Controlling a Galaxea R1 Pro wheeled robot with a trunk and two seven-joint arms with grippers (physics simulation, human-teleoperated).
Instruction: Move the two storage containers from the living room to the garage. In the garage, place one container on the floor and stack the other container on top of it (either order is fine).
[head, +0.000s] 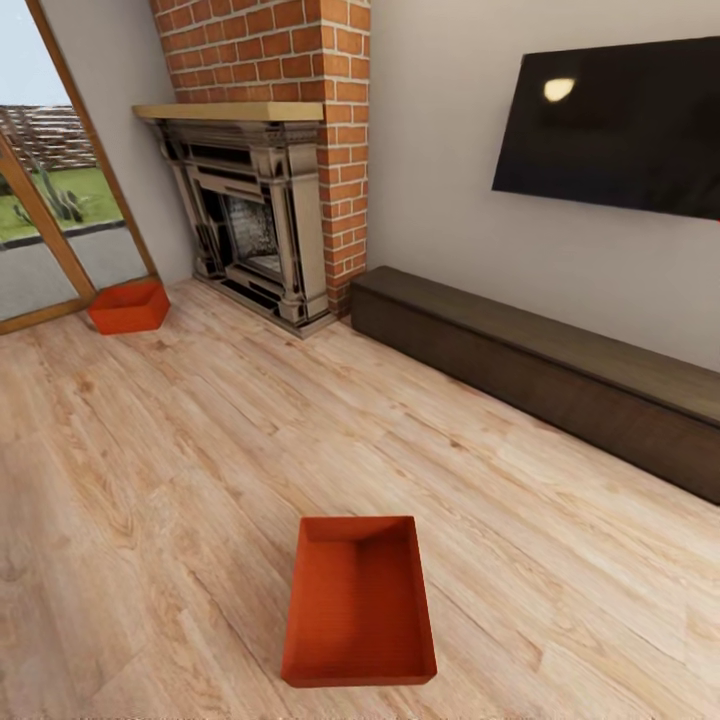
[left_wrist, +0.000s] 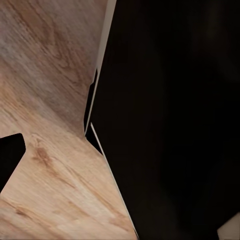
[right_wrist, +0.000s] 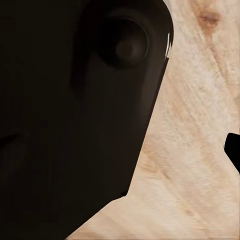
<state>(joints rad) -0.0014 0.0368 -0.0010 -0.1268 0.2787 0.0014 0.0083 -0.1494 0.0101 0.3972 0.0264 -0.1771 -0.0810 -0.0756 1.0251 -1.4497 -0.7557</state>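
A: Head view: you're in the living room, one storage container (head: 358, 600) on the plank floor (head: 180, 480) just ahead, the other storage container (head: 128, 306) well away beside the fireplace (head: 255, 230).

B: Wrist views: dark robot body over planks; either gripper's state, I can't tell. Approach step — next, close in and reach down.

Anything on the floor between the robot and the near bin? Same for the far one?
Nothing visible. The near container sits on bare wood floor right in front of the camera. The far container sits by the glass door, left of the fireplace, with open planks between.
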